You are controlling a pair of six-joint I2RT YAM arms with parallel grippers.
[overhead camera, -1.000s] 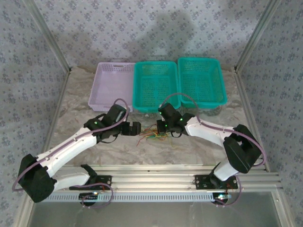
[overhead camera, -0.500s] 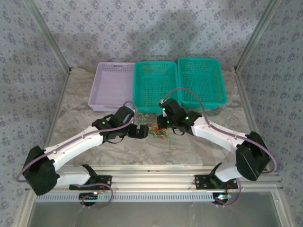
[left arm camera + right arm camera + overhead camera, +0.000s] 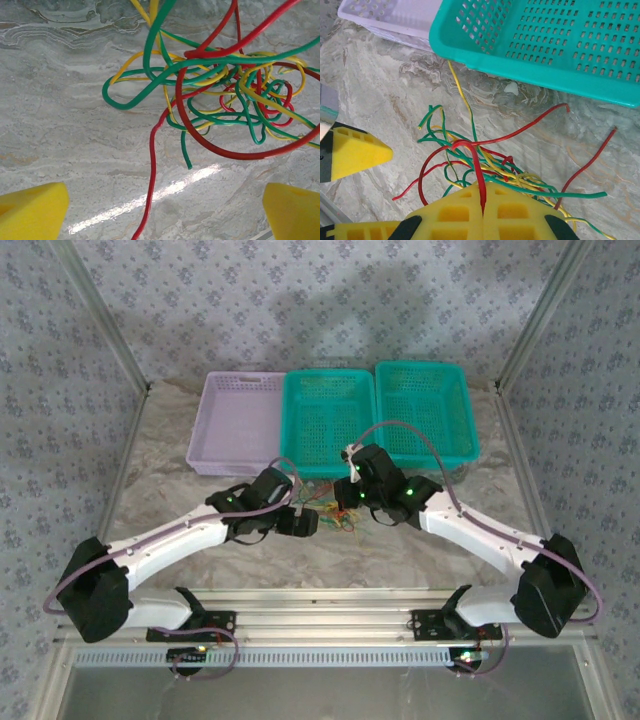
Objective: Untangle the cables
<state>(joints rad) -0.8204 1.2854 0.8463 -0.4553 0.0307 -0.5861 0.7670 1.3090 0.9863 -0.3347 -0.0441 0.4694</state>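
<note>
Two grippers are meeting over one tangle of cables (image 3: 330, 516), which is lying on the marbled table (image 3: 170, 490) at the centre of the top view, just below the near rim of the middle teal basket (image 3: 330, 420).

The left gripper (image 3: 300, 523) is reaching in from the left with its jaws spread wide and nothing between them. In its wrist view, the left gripper (image 3: 162, 215) is showing its two yellow fingertips (image 3: 32, 212) in the bottom corners. The cables (image 3: 220, 100) are sprawling across the upper right of that frame in looping red, green and yellow strands, with one red strand trailing down to the bottom edge.

The right gripper (image 3: 345, 502) is coming in from the right. In its wrist view the right gripper (image 3: 482, 192) is sitting clenched at the bottom centre, pinching a red cable (image 3: 476, 165) in the seam between its pads. That cable is arching up out of the heap of cables (image 3: 485, 172) beneath it.

Further back, a lilac basket (image 3: 235, 420) is standing at the left, touching the middle teal basket, and a second teal basket (image 3: 425, 410) is standing at the right.
</note>
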